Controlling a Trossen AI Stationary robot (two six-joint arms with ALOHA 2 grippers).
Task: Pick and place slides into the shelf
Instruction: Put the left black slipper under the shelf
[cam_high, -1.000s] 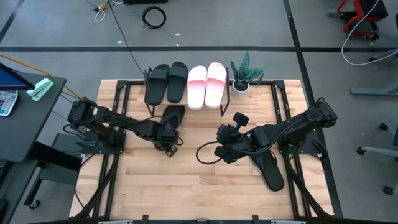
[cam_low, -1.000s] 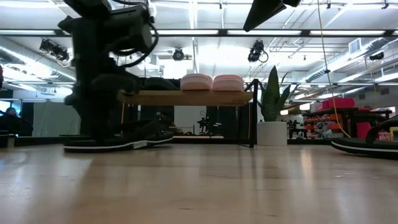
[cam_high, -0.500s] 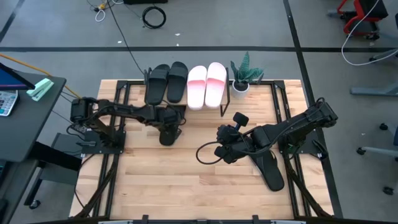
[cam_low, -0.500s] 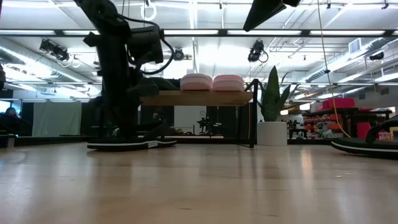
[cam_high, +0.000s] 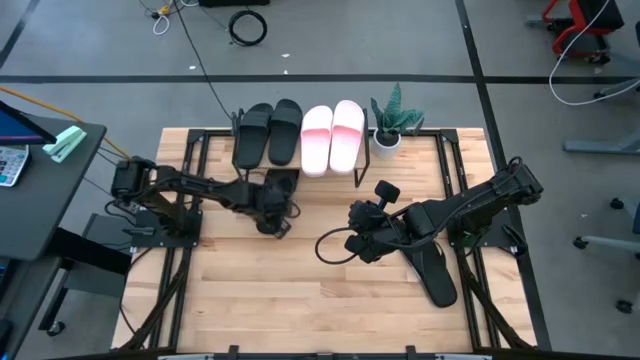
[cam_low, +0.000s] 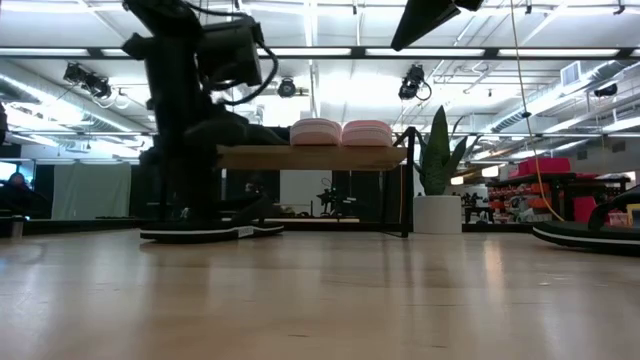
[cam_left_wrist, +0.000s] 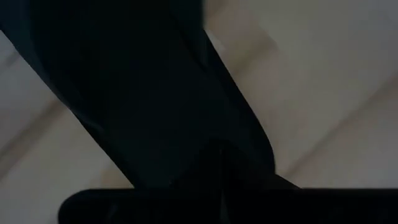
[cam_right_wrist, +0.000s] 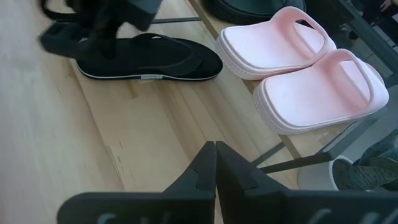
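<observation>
A thin black slide (cam_high: 283, 185) lies flat on the table in front of the shelf (cam_low: 310, 157), its far end by the shelf's legs. My left gripper (cam_high: 272, 218) stands at its near end, shut on it. The right wrist view shows that slide (cam_right_wrist: 149, 59) with my left gripper (cam_right_wrist: 102, 31) over its heel end. Two black slides (cam_high: 268, 133) and two pale pink slides (cam_high: 333, 135) rest on the shelf's top board. My right gripper (cam_high: 353, 212) hovers shut over mid-table, touching nothing. A second thin black slide (cam_high: 432, 270) lies under the right arm. My left gripper has the thin black slide by its rounded heel end (cam_left_wrist: 249, 155), coming at it steeply from above on the near side. The slide runs away from the fingers toward the shelf, its sole flat on the table (cam_low: 200, 233). Darkness hides how the fingers meet it.
A potted plant (cam_high: 390, 125) stands just right of the shelf. Black metal frame rails (cam_high: 455, 170) run along both sides of the tabletop. Bare wood lies across the near half of the table (cam_high: 300, 290). A black cable loops below my right gripper (cam_high: 330, 245).
My left gripper has moved toward the far edge and the shelf, taking the thin black slide along the table with it. The slide has stayed flat on its sole. In the last half second the slide has kept still while the left arm shifted slightly.
</observation>
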